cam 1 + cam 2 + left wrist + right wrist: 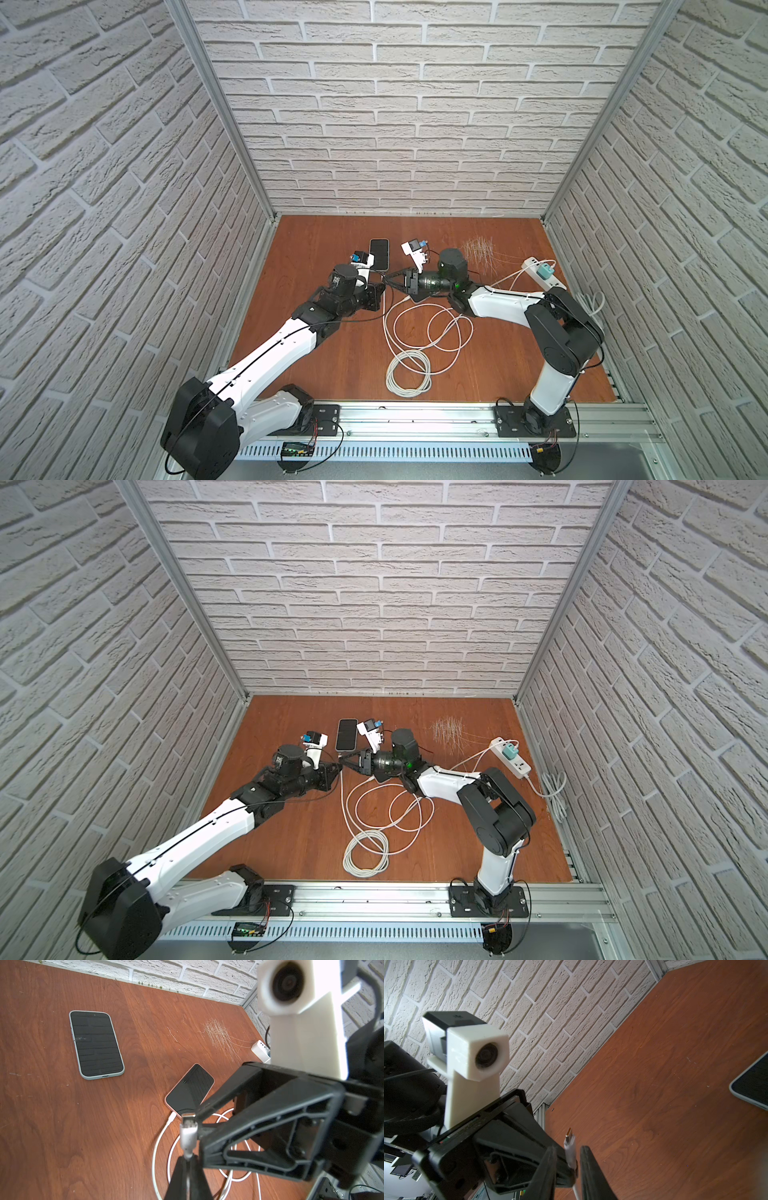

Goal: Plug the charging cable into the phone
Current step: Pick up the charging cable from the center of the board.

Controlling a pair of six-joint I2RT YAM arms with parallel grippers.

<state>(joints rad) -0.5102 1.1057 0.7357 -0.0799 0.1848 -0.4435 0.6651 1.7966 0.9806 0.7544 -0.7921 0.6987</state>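
A dark-screened phone point(379, 253) point(346, 734) point(96, 1045) in a grey case lies flat at mid-table; its corner shows in the right wrist view point(751, 1084). The white charging cable point(415, 345) point(365, 845) lies in loops on the table. My left gripper point(385, 286) point(340, 766) point(188, 1157) is shut on the cable just behind its plug point(188, 1132) point(569, 1142), held above the table near the phone's port end. My right gripper point(390, 277) point(344, 761) point(569, 1149) faces it, jaws apart on either side of the plug with a gap on each side.
A second phone point(190, 1089) in a pink case lies under the right gripper, a white cable in its port. A white power strip point(557, 282) with a teal charger point(543, 272) sits at the right edge. A scratched patch point(478, 249) marks the table.
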